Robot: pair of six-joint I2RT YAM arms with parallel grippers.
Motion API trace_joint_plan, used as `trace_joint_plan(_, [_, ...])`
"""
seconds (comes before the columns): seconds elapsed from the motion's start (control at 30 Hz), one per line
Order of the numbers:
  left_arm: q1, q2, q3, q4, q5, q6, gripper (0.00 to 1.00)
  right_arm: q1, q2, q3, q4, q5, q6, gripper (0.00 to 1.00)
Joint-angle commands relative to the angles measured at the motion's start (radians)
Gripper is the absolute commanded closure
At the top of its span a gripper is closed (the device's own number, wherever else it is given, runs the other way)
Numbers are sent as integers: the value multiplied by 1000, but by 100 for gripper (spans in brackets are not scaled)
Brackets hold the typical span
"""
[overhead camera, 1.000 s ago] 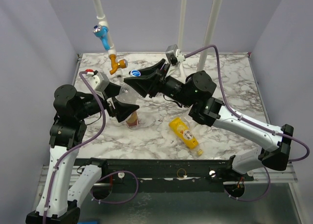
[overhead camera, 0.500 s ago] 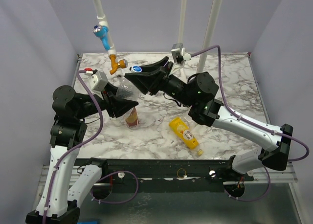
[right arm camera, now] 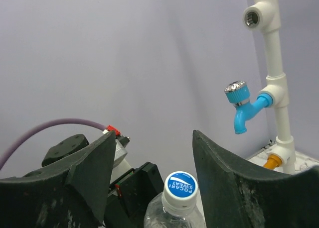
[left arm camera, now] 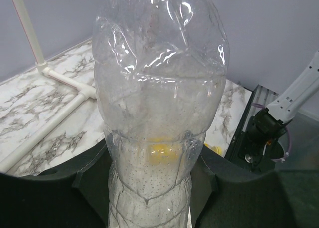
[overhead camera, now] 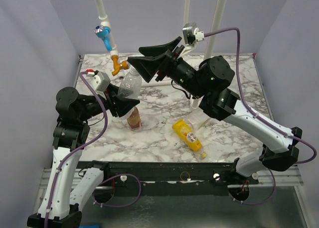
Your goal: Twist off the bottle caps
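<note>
top view. marble table point(overhead camera: 249, 78) with four bottles. the wider clear bottle point(overhead camera: 130, 83) is lifted off the surface at about 10 o'clock from the table centre, its neck pointing up and away from the arm bases. the left gripper point(left arm camera: 151, 178) pinches its lower body, and in the left wrist view the thin wall is pressed in between the two fingers. the bottle holds no visible liquid, only a fine mist of droplets on the inner wall.

right wrist view. the blue-and-white cap point(right arm camera: 180, 185) sits on the neck of this bottle. the right gripper point(right arm camera: 153, 138) is above it with jaws spread, one finger at 9 o'clock and one at 3 o'clock of the cap, neither touching it.

the brown bottle point(overhead camera: 133, 119) with a red label stands at 8 o'clock, just below the left gripper; its contents cannot be told. the yellow-orange bottle point(overhead camera: 188, 134) lies on its side at 5 o'clock. a slim clear bottle point(overhead camera: 201, 120) lies at its 1 o'clock, partly hidden by the right arm.

a blue tap point(overhead camera: 103, 31) on a white pipe point(overhead camera: 101, 9) hangs at 11 o'clock.
</note>
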Motion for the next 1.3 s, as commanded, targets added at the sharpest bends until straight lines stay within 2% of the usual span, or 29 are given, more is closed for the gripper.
trace_joint_plan(0.0, [2, -16, -16, 13, -64, 61, 100, -1, 57, 80, -188, 18, -5, 34])
trace_joint_plan(0.1, [3, -20, -16, 10, -64, 74, 100, 0, 77, 109, -266, 18, -8, 34])
trace_joint_plan(0.43, [3, -22, -11, -2, -61, 92, 100, -1, 68, 89, -263, 28, 1, 42])
trace_joint_plan(0.57, [2, -29, -16, -9, -59, 109, 100, -1, 51, 58, -226, 22, 12, 54])
trace_joint_plan(0.77, [3, -36, -16, -30, -60, 139, 100, -1, 41, 39, -200, 5, 24, 79])
trace_joint_plan(0.97, [3, -26, 6, -47, -2, 107, 100, -1, -5, -10, -126, -16, -4, 96])
trace_joint_plan(1.1, [3, -4, 38, -52, 88, 22, 100, -3, -65, -77, -28, -179, -54, 99])
trace_joint_plan(1.27, [3, 39, 85, -53, 245, -117, 100, -13, -130, -158, 85, -514, -89, 99])
